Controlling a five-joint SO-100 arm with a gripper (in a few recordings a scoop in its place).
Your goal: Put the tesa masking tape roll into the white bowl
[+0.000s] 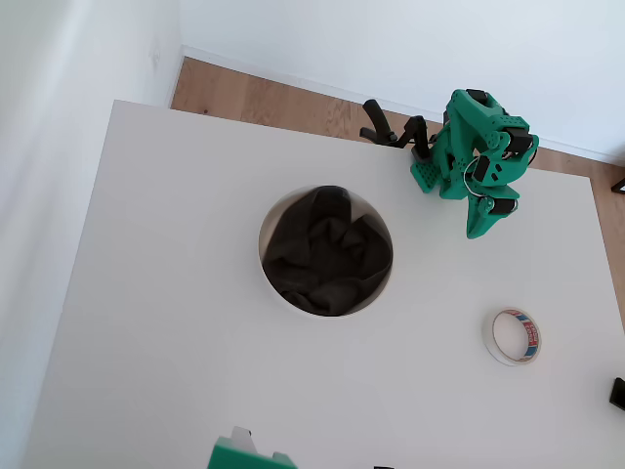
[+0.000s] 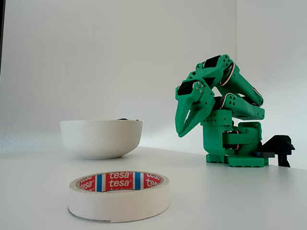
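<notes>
**Folded at the far edge, tape lying apart from me**

In the overhead view, going left to right: the white bowl (image 1: 325,251) sits near the middle of the tabletop (image 1: 156,322), and from above I can see the dark cloth (image 1: 327,249) bunched inside it. From the side, the fixed view gives me just the bowl's curved wall (image 2: 101,138) and a sliver of dark at its rim.

Further right, by the far edge, I am folded over my green base (image 1: 459,161). My claw (image 2: 184,125) points down, tips pressed together, pinching nothing, hanging above the tabletop.

Rightmost, near the right edge, the tesa masking tape roll (image 1: 514,336) lies flat, well apart from bowl and claw. The fixed view shows its red-and-blue printed core (image 2: 120,181) close up.
</notes>
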